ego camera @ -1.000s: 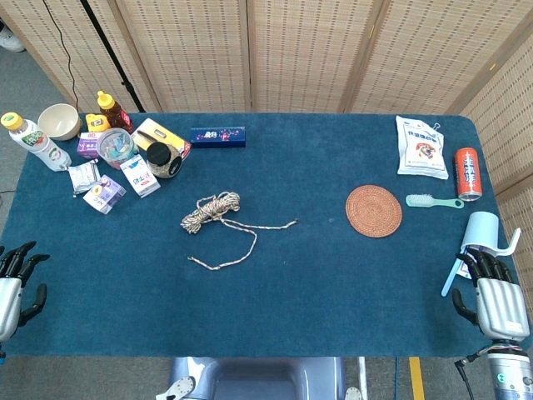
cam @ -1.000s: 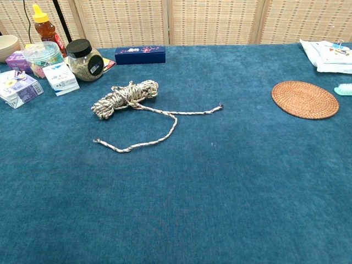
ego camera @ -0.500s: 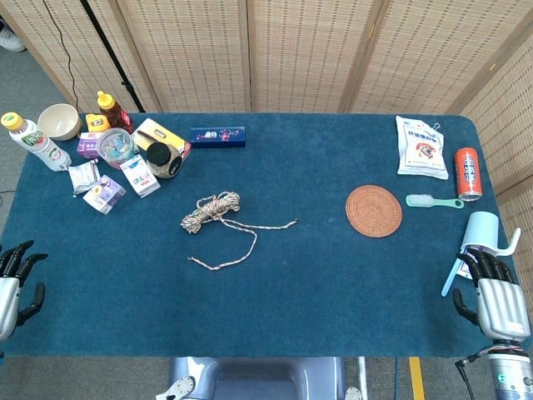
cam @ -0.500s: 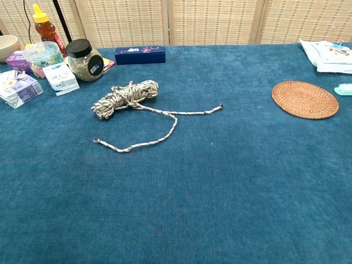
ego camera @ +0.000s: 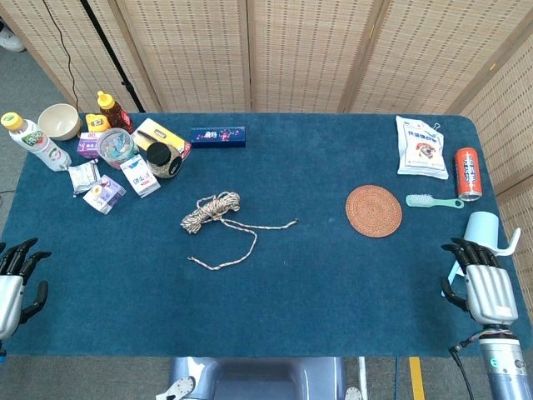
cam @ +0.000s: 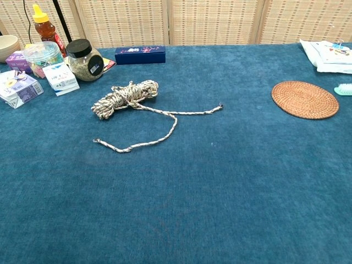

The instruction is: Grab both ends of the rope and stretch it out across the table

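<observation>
Rope, a speckled beige coil (ego camera: 211, 209), lies untouched far from both hands; right hand (ego camera: 477, 287), empty and spread, has crept inward, left hand (ego camera: 15, 279) waits spread, so reaching begins.

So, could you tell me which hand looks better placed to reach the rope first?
Probably the left hand: the rope lies left of the table's centre, nearer that side than the right hand.

head: high, looks down, whole table (ego camera: 333, 317) | chest: low, nearer, shares centre

silver hands (ego camera: 481, 287) (black fingers (ego camera: 17, 257))
</observation>
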`<state>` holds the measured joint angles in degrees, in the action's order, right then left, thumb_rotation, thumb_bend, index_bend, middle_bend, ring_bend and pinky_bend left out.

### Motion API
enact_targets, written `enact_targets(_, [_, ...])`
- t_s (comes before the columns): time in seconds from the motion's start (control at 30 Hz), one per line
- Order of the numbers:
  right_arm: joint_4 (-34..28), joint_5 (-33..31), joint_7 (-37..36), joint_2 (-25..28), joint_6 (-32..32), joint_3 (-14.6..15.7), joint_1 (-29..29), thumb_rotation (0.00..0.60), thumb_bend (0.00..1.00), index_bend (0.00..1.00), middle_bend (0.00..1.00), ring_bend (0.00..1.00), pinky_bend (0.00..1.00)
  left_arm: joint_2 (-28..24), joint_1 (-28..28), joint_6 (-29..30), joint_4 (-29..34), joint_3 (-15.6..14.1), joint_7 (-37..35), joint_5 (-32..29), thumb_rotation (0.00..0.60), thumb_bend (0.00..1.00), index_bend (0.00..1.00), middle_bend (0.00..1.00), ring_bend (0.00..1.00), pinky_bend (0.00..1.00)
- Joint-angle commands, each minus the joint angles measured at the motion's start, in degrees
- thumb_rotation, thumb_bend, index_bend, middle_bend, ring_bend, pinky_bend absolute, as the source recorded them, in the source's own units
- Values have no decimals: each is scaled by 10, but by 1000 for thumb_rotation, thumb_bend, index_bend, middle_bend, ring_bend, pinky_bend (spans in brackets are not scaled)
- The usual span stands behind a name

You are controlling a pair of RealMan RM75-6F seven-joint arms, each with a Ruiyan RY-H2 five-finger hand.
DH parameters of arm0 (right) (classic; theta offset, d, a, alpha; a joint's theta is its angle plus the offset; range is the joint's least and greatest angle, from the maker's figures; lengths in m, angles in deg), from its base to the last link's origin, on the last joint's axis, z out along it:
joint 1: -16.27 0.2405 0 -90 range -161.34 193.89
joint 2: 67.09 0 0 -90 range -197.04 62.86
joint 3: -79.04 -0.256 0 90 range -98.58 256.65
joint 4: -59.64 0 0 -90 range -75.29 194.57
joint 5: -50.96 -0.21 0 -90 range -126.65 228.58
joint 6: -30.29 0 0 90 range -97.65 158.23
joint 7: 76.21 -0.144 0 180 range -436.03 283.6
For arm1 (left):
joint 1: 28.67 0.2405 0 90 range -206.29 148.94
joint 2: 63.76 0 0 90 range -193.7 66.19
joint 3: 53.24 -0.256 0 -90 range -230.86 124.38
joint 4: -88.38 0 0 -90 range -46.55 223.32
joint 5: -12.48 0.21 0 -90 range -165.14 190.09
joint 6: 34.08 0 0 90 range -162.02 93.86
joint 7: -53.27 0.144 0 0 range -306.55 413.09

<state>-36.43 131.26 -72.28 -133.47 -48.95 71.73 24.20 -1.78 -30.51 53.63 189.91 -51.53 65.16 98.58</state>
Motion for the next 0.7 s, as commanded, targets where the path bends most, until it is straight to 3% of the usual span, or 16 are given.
enact_targets(0.03, [10, 7, -12, -6, 23, -11, 23, 600, 396, 288, 217, 209, 189, -2, -2, -1, 1, 1, 3, 1, 600, 483, 269, 139, 139, 46])
enact_targets(0.27, [10, 15, -37, -10, 82, -29, 78, 600, 295, 357, 219, 212, 199, -5, -7, -5, 6, 4, 13, 1, 600, 483, 269, 139, 139, 28])
enact_targets(0.53, [21, -18, 5, -50, 166, -59, 163, 600, 293, 413, 221, 213, 190, -6, -12, -7, 12, 7, 23, 0, 600, 482, 269, 139, 139, 10])
enact_targets(0.7, [42, -40, 12, -78, 201, -71, 201, 600, 294, 464, 227, 175, 42, -7, -15, -9, 11, 9, 25, -1, 600, 483, 269, 139, 139, 4])
